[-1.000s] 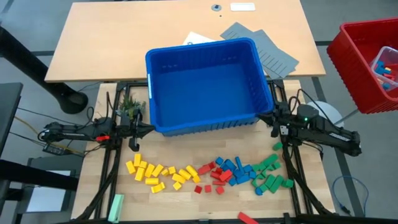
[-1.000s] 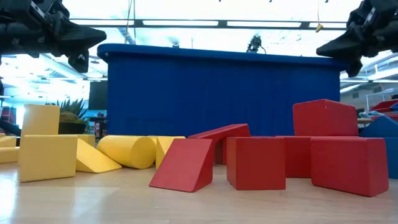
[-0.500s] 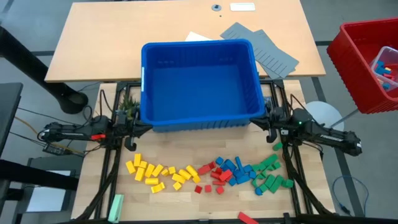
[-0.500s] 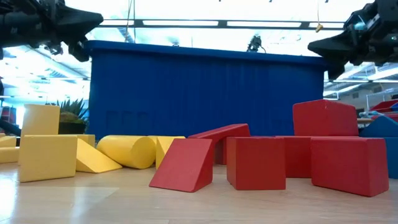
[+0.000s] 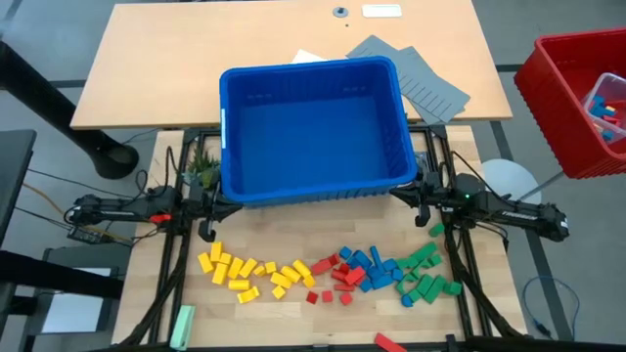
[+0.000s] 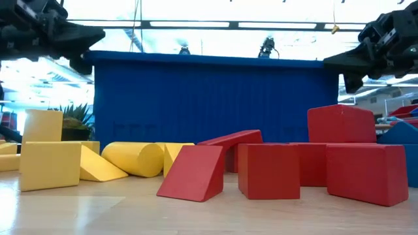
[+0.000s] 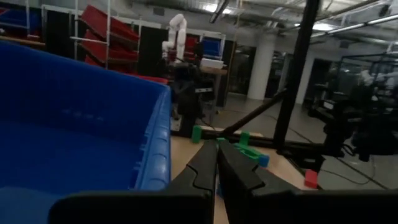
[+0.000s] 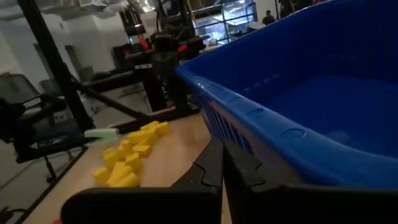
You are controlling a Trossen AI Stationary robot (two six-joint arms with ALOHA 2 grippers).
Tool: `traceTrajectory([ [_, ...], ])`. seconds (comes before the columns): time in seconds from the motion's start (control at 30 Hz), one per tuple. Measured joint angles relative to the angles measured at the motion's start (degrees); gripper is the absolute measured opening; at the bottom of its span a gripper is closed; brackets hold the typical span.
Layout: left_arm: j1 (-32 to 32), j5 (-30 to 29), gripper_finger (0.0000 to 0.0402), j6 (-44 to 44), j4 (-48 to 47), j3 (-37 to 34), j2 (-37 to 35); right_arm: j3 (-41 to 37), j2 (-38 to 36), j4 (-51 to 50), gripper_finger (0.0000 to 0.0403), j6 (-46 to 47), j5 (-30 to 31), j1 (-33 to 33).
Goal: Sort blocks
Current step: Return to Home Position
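Since a second ago the large blue plastic bin (image 5: 313, 132) has slid toward the left arm's side and squared up with the table, and both arms have moved along with it. I see the bin straddling the far edge of the pale wooden work table (image 5: 293, 318) and the tan desk (image 5: 176, 68) behind it. Its inside shows only bare blue floor.

My left gripper (image 5: 227, 199) hangs just off the bin's near left corner. The left wrist view shows its fingers pressed together on nothing. My right gripper (image 5: 401, 192) hangs just off the near right corner, fingers likewise together and holding nothing. In the low view each gripper sits at rim height, one at either end of the bin.

On the work table in front of the bin, the small plastic blocks lie in a band grouped by colour. From left to right these are yellow blocks (image 5: 249, 274), red blocks (image 5: 333, 279), blue blocks (image 5: 367, 266) and green blocks (image 5: 425, 276). One lone red block (image 5: 389, 342) lies at the near edge.

Off the table's right side, a red plastic crate (image 5: 562, 88) holds a pale tray (image 5: 606, 98) of blue and red pieces.

A small white label (image 5: 381, 11) on the desk is too small for me to read.
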Motion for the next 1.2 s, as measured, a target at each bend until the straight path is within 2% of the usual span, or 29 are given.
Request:
traceTrajectory([
  [0.17, -0.02, 0.88, 0.0023, -1.72, -2.91, -2.09, -4.02, 0.00, -0.02, 0.30, 0.0004, -0.64, -0.17, 0.61],
  [1.2, -0.04, 0.50, 0.0023, -1.68, -3.66, -2.14, -3.98, 0.02, -0.01, 0.49, 0.0003, -0.80, -0.28, 0.61],
])
